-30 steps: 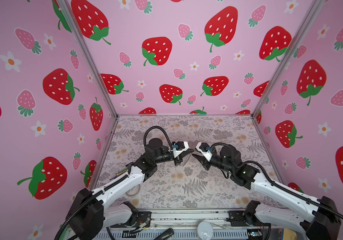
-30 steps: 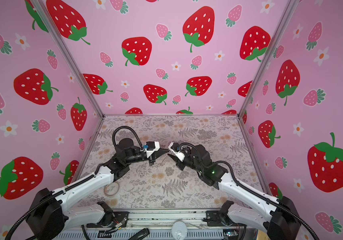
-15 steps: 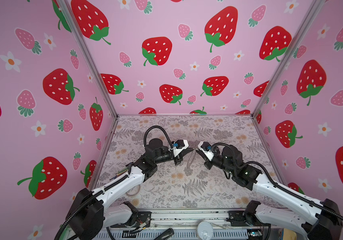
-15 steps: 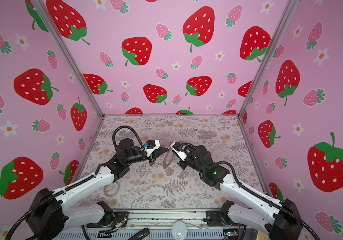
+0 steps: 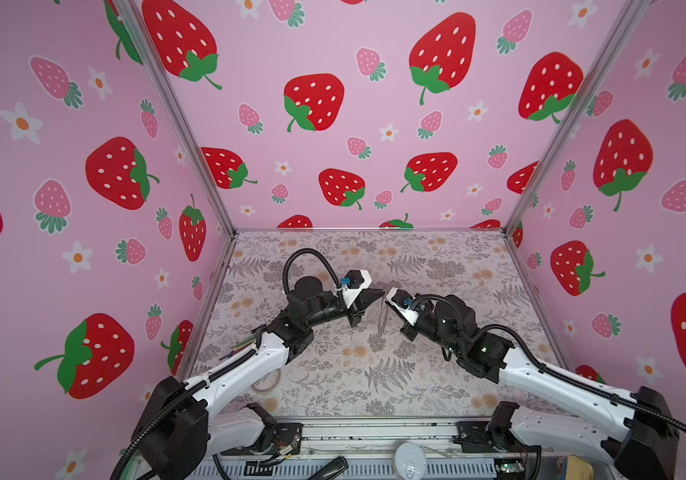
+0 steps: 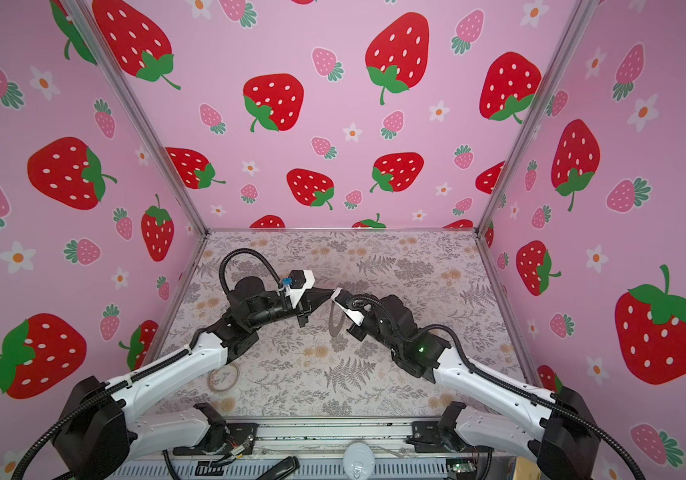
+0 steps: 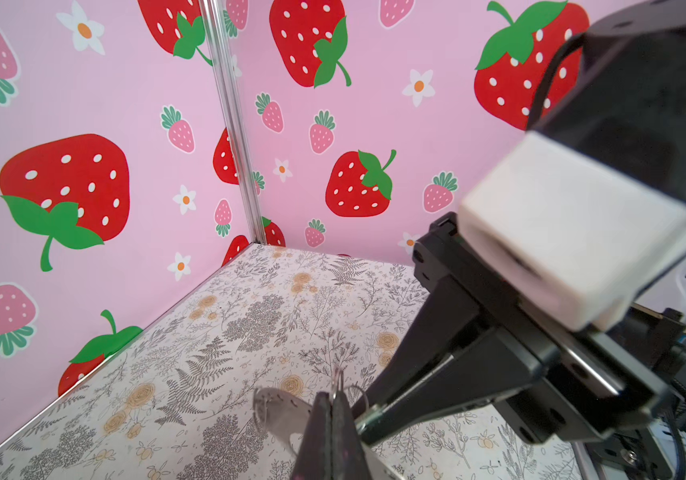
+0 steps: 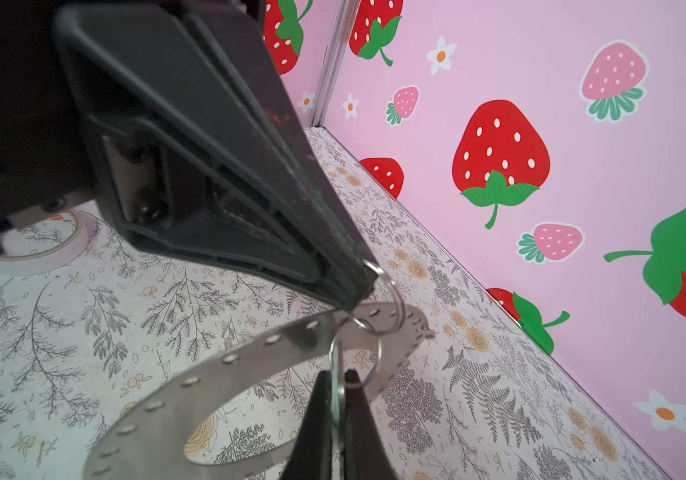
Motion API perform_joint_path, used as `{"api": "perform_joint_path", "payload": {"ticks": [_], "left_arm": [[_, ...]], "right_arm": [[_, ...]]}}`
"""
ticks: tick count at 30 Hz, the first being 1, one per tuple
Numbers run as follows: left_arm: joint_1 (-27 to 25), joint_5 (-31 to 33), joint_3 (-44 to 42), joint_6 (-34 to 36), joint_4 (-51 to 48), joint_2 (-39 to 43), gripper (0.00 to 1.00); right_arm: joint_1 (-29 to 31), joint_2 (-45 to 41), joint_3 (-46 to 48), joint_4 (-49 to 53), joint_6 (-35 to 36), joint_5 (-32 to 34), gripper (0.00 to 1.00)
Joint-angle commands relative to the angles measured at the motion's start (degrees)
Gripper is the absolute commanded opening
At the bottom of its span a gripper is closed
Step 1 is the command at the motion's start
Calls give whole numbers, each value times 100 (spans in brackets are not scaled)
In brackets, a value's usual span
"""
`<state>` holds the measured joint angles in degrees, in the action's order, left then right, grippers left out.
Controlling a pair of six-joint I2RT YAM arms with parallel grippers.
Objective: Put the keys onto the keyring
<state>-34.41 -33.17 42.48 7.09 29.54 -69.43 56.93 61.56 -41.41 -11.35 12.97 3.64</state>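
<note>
The keyring [image 8: 208, 374], a flat grey disc with small holes along its rim, hangs above the floor between both arms. In the top left view it shows nearly edge-on [image 5: 382, 318] [image 6: 333, 326]. My left gripper [image 7: 331, 409] is shut on a thin wire loop [image 8: 396, 297] threaded through the keyring's rim. Just below it, my right gripper [image 8: 335, 409] is shut on the key [image 8: 335, 376], a slim silvery piece carrying its own small wire ring [image 8: 368, 353]. That ring overlaps the keyring's band; I cannot tell whether it is threaded. The two gripper tips nearly touch.
A translucent beige tape ring [image 6: 223, 378] lies on the floral floor [image 5: 374, 374] near the left arm's forearm. Pink strawberry walls [image 5: 333, 124] close in the back and both sides. A metal rail [image 5: 374, 432] runs along the front edge.
My right gripper has shut near the left gripper's tip. The left gripper has tilted and risen slightly, still shut, with the keyring hanging from it.
</note>
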Motion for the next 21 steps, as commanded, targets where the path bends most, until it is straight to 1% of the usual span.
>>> {"api": "perform_joint_path", "payload": {"ticks": [1,8,9,11,13,15,19,21], "left_arm": [[71,319,8,-134,583,68,0],[102,305,-30,-191,667,28,0],[102,299,-34,-186,668,25,0],[102,277,-64,-107,663,34,0],[114,217,-73,-5,619,52,0],[128,12,-82,119,580,82,0],[149,-232,-104,249,592,116,0],[155,-408,-108,264,632,105,0]], "right_arm": [[133,90,138,-98,74,42,0],[226,162,175,-355,113,119,0],[232,155,162,-376,114,111,3],[231,60,161,-355,149,173,14],[231,-140,199,-288,212,303,22],[226,-445,237,-112,300,320,29],[172,-1195,368,181,548,-64,39],[93,-1417,330,346,554,-186,40]]}}
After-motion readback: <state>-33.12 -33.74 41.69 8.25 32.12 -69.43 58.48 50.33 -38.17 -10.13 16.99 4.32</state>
